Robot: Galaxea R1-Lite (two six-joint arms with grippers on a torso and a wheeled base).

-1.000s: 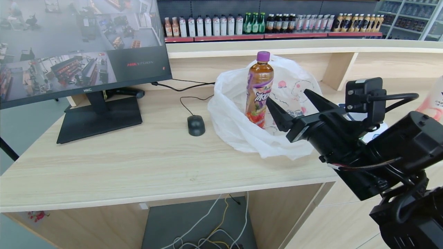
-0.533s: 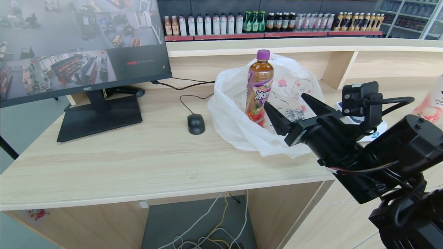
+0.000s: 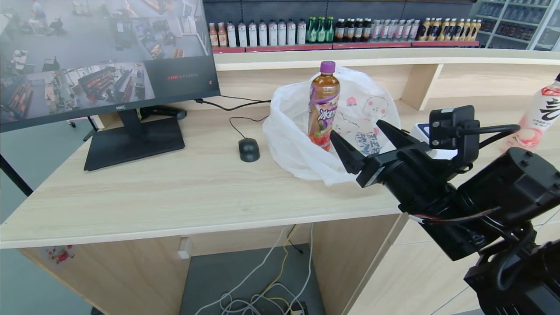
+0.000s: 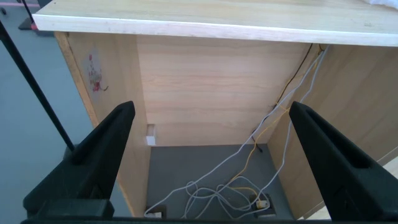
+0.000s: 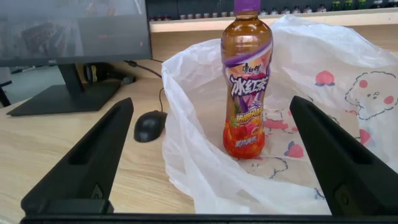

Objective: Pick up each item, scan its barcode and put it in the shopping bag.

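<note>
- The bottle (image 3: 323, 109) stands upright inside the open bag (image 3: 288, 144), near the back edge of the worktop (image 3: 175, 192).
- The right hand (image 3: 356, 128) is open and empty, just before the bag.
- The left hand (image 4: 212, 109) is open, below the worktop's front edge.

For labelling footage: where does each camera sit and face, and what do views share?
Head view: on the head, facing down at the counter; open right gripper shows.
Left wrist view: faces cables under the counter, framed by open left gripper.
Right wrist view: faces the bottle in the shopping bag, framed by its gripper.
Shared: head and right wrist show bottle, mouse.
</note>
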